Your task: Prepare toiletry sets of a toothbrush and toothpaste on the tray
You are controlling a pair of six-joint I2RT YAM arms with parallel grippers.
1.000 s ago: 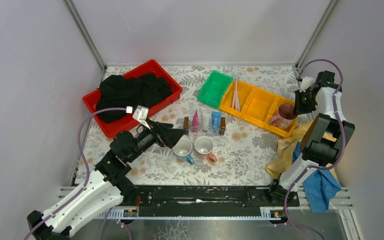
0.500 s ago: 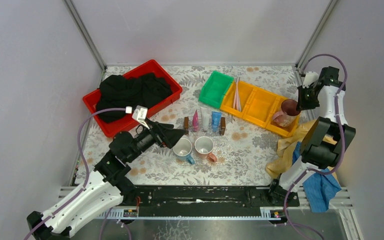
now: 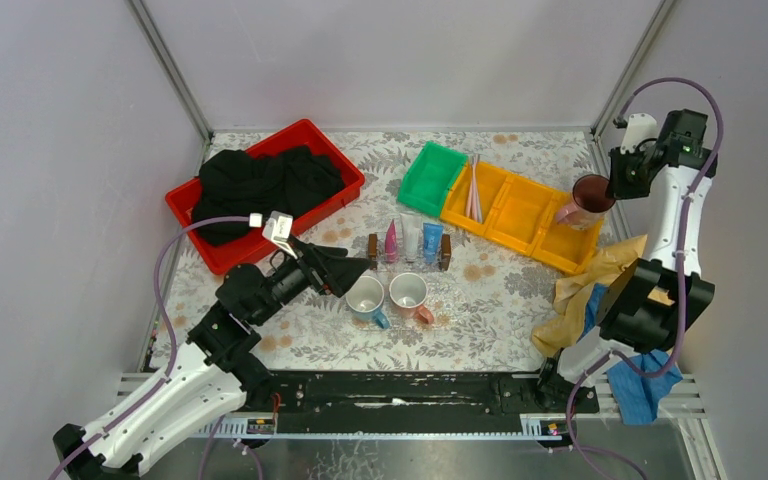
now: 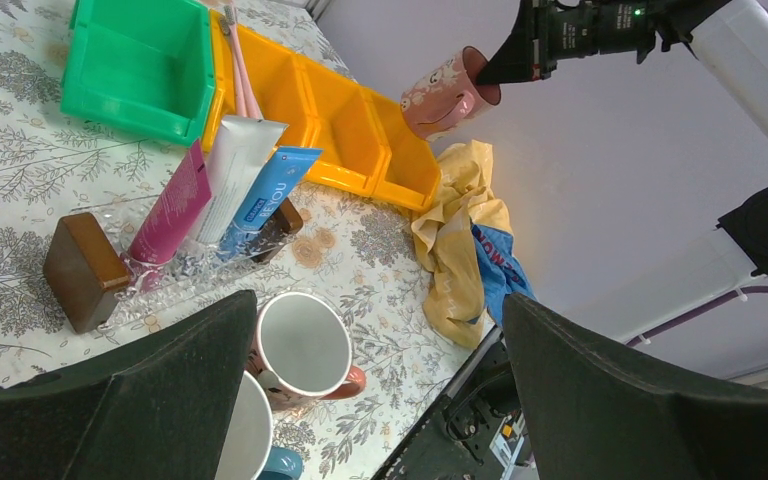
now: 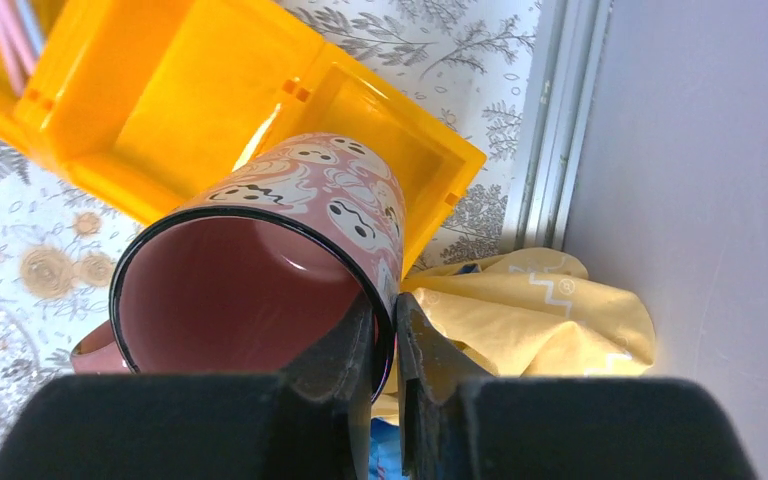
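My right gripper (image 3: 613, 189) is shut on the rim of the dark pink mug (image 3: 588, 196) and holds it tilted in the air above the right end of the yellow bins; one finger is inside the mug (image 5: 260, 270), one outside. My left gripper (image 3: 362, 270) is open and empty, just left of the white-blue mug (image 3: 365, 296) and the pale pink mug (image 3: 408, 291). The magenta tube (image 3: 391, 240), white tube (image 3: 410, 238) and blue tube (image 3: 431, 240) lean on a clear tray (image 3: 407, 265) between two brown blocks. Pale toothbrushes (image 3: 472, 190) lie in the leftmost yellow compartment.
A red bin (image 3: 332, 150) with black cloth stands at the back left. A green bin (image 3: 430, 177) adjoins the yellow bins (image 3: 520, 215). A yellow cloth (image 3: 585, 285) and a blue cloth (image 3: 640, 370) lie by the right arm's base, near the right wall.
My right gripper has lifted the dark pink mug up and to the right, out of the end yellow compartment. The left arm has not moved.
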